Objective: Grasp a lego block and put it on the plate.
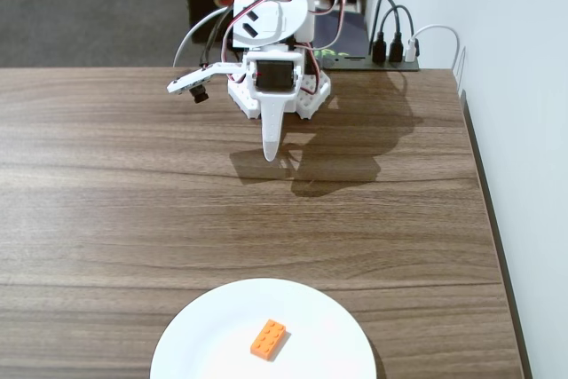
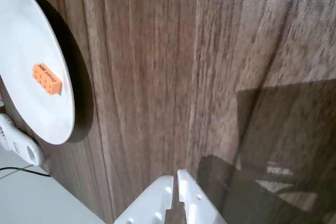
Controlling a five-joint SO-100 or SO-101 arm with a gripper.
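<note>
1. Nearest the camera in the fixed view, the plate [image 1: 222, 335] is seen at the bottom edge of the wooden surface [image 1: 133, 201], partly cut off by the frame.
2. The lego block [image 1: 268, 339] is seen lying on the plate, a little right of its middle, studs up and turned at an angle.
3. Farther back, a wide stretch of bare surface is seen between the plate and the arm; the two are well apart.
4. The end effector [image 1: 270, 153] is seen pointing down toward the surface in front of the arm's base, with its shadow cast on the wood just to the right.
5. The arm is seen folded up over its white base [image 1: 306, 99] at the far edge of the surface, with the upper joints stacked above the end effector.
6. Behind the base, dark cables [image 1: 388, 28] are seen plugged in beside a white wall [image 1: 506, 86].
7. In the wrist view, the end effector [image 2: 175, 180] is seen entering from the bottom edge with its two white fingers nearly together, only a thin slit between them, and nothing is held.
8. Only the wrist view shows that slit; in the fixed view the fingers appear as one tapering white point.
9. In the wrist view the plate [image 2: 26, 35] is seen at the upper left with the lego block [image 2: 47, 78] on it, and printed lettering on the block's side is shown, too small to be read.
10. A white device [image 2: 18, 142] with a thin dark cord is shown past the plate's rim in the wrist view only.
</note>
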